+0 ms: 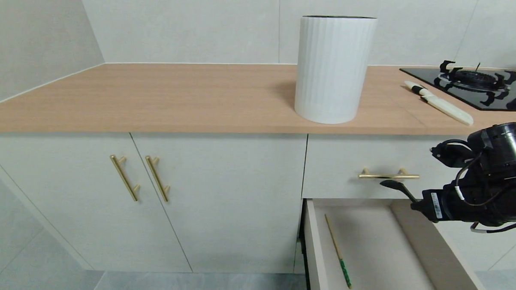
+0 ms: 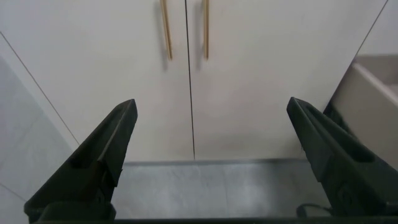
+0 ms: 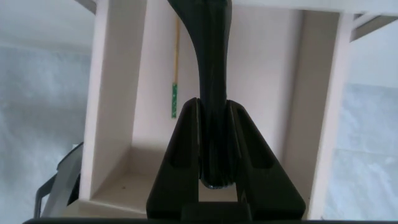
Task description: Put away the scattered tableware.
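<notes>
The right gripper (image 1: 415, 205) hangs above the open drawer (image 1: 430, 254), clamped on a black utensil (image 1: 394, 186). A chopstick (image 1: 338, 251) lies inside the drawer. A white knife (image 1: 439, 107) rests on the counter (image 1: 178, 95) beside the stove (image 1: 474, 84). The left gripper (image 2: 211, 143), spread wide, faces the cabinet doors (image 2: 261, 74).

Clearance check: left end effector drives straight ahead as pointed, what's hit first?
Probably the closed cabinet doors, near their seam below the gold handles. Nothing shows between them and the open left end effector, though depth is unclear.
</notes>
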Tool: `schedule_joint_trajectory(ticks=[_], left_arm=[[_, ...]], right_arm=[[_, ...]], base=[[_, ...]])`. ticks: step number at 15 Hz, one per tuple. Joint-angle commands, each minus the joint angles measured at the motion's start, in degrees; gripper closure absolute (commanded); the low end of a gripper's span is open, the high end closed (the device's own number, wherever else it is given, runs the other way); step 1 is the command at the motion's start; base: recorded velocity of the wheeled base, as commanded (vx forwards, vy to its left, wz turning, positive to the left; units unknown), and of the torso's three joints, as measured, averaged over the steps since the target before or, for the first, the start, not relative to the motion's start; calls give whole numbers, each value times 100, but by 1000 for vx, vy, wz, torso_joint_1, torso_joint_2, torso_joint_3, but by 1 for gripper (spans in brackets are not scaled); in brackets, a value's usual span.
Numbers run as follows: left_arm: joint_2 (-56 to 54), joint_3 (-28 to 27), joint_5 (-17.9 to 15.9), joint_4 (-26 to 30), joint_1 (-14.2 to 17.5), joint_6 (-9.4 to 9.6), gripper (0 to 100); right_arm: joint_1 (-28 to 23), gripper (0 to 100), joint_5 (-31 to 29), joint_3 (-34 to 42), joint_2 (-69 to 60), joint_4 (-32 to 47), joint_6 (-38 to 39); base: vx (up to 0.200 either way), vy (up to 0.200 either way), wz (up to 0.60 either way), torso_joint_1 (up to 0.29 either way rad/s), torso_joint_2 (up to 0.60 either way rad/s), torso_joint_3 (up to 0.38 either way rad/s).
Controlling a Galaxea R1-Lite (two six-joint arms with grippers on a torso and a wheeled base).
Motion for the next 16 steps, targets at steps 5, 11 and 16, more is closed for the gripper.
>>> schedule_joint_trajectory(ticks=[5, 11, 16], left_arm=[[2, 0, 0, -5, 0, 0, 0], [2, 0, 0, -5, 0, 0, 0], [2, 0, 0, -5, 0, 0, 0]], right_arm=[[4, 100, -86, -1, 211, 0, 0], [4, 100, -94, -1, 501, 0, -9], [48, 100, -666, -27, 1679, -677, 0]], base=[[0, 0, 0, -105, 362, 258], [0, 0, 0, -6, 27, 17], [0, 0, 0, 0, 0, 0]])
